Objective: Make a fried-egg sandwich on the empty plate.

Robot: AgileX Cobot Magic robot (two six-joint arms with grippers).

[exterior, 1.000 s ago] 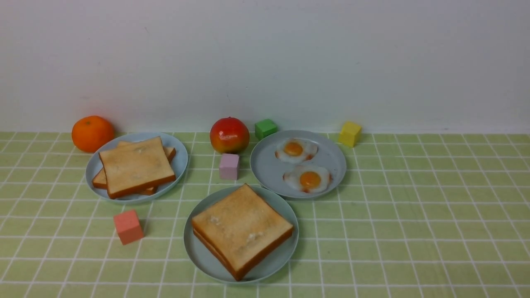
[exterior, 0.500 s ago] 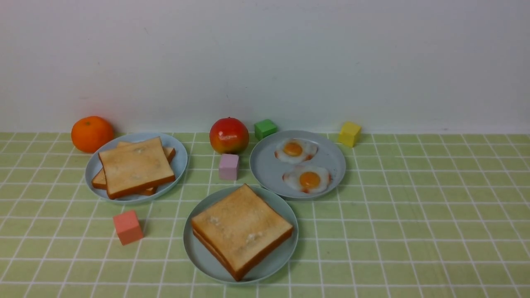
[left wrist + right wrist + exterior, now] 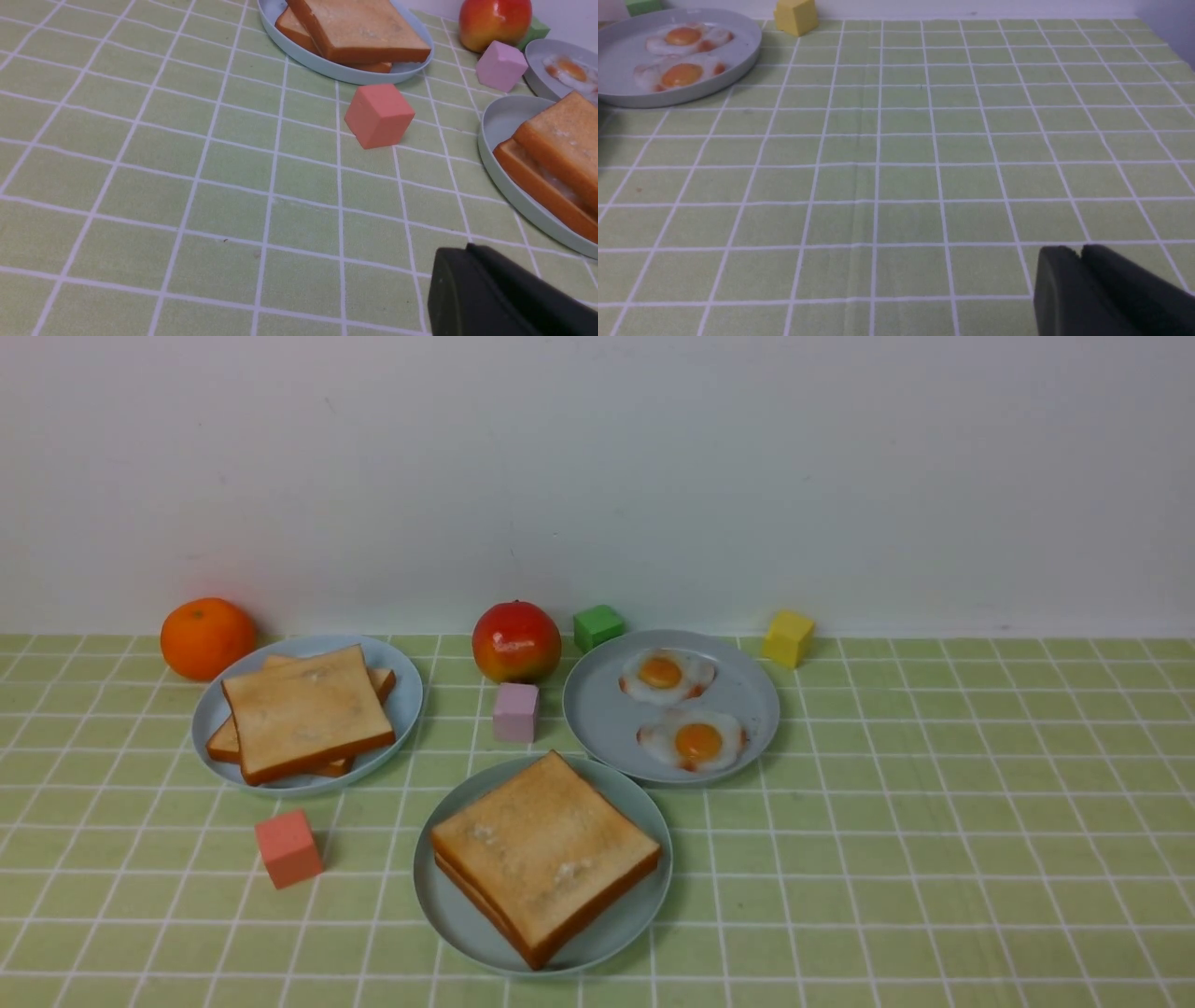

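on the near mint plate point(image 3: 448, 905) sits the egg sandwich point(image 3: 544, 854), toast over toast w/ egg between; both grippers, left point(image 3: 467, 254) & right point(image 3: 1080, 254), open just a little, holding nothing

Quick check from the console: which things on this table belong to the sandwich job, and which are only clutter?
Job:
fried-egg sandwich
mint plate beneath it
spare toast
two loose eggs

Clutter:
orange
apple
green cube
yellow cube
pink cube
coral cube

A staged test set-up is suggested: a desk point(image 3: 934, 803) covered with green checked cloth, set against a bare white wall point(image 3: 597, 476), with toy food and coloured blocks point(image 3: 289, 847) laid out.
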